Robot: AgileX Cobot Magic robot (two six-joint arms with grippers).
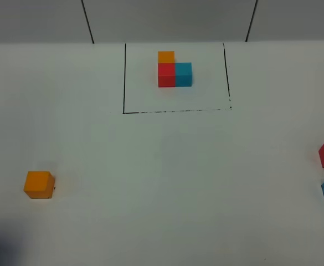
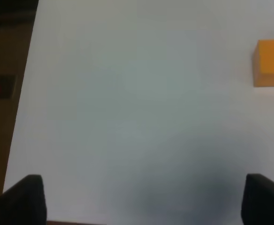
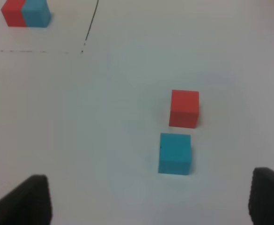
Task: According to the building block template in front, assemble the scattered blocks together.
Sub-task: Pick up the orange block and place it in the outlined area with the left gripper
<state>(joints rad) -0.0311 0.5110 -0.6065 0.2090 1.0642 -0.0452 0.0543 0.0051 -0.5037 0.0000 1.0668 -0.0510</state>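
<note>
Black fingertips (image 2: 26, 199) of the left gripper (image 2: 144, 199) stand wide apart with nothing between them, over bare white table (image 2: 127, 93). The loose orange cube (image 2: 271, 63) lies ahead of them, untouched. The right gripper (image 3: 146, 199) is spread just as wide and also empty, with the loose blue cube (image 3: 174, 153) and the red cube (image 3: 184, 108) in front of it, close together but not touching. Seen from the high camera, the building block template (image 1: 174, 71) sits at the far side of the table inside a thin black outline (image 1: 124, 77). Its red and blue cubes touch side by side, and its orange one is behind the red, or possibly raised; the angle leaves that unclear. From the template, the orange cube lies well apart to the near left, and the red and blue cubes lie well apart to the near right, the red one closer to the template.
</note>
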